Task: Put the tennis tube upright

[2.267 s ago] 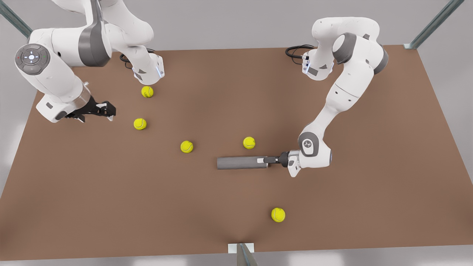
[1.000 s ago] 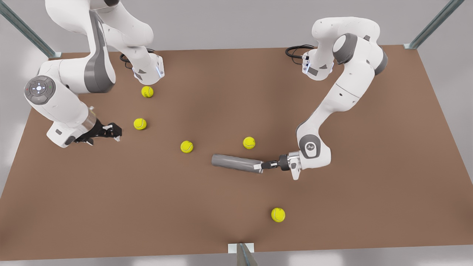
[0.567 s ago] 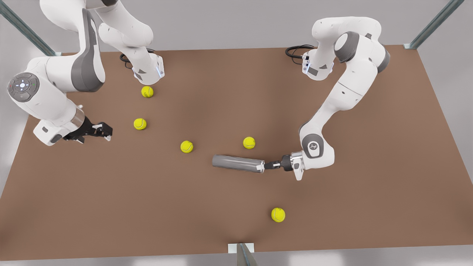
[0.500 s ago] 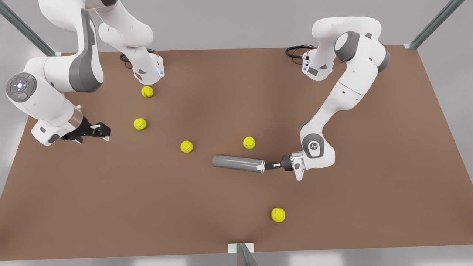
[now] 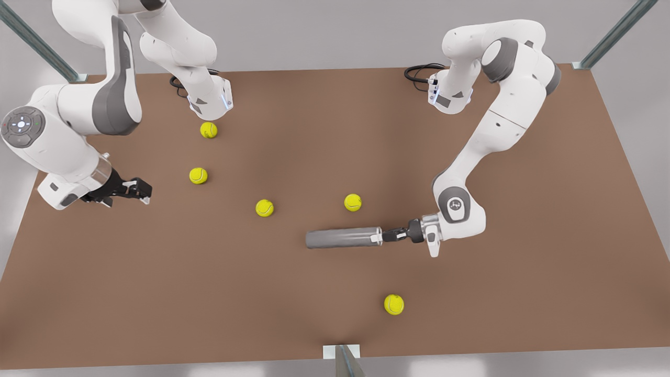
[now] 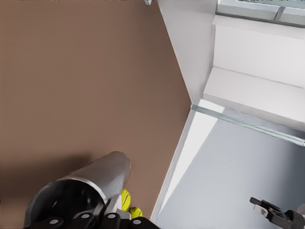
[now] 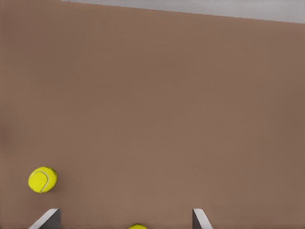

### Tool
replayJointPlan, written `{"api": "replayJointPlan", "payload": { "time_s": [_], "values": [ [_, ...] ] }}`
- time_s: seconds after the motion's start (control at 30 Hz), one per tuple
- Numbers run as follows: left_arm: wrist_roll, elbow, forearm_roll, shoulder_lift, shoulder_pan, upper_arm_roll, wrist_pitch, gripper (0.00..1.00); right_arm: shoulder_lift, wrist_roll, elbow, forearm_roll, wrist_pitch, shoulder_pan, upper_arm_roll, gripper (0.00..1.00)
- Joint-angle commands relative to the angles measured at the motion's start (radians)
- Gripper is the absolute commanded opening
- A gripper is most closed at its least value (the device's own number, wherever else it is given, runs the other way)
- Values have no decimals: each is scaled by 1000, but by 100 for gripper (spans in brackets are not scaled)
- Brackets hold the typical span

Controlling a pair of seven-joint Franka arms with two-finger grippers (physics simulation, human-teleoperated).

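Note:
The tennis tube is a dark grey cylinder held on its side just above the brown table, right of the middle in the front view. My left gripper is shut on the rim at the tube's end toward the front view's right. In the left wrist view the tube's open end sits right at the left gripper. My right gripper hovers open near the table edge at the front view's left, holding nothing. Its fingertips stand wide apart in the right wrist view.
Several yellow tennis balls lie loose on the table: one just behind the tube, one toward the front view's left, one near the front edge, and two close to the right gripper. A ball shows ahead of the right gripper.
The tube's gripped end has shifted toward the front view's right with the left gripper, and the tube now lies nearly level across the view. The right gripper has drifted slightly toward the front view's left.

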Motion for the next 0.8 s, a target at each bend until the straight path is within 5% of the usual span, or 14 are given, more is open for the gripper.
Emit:
{"api": "replayJointPlan", "payload": {
  "time_s": [0.0, 0.77],
  "values": [
    [-8, 1, -34, -2, 0, 0, -2, 21, 0, 0, 0, 0, 0, -2, 0, 100],
    [-408, -42, 246, -192, 66, 6, -79, 21, 1, -5, 2, 5, 17, 0, 0, 100]
  ]
}}
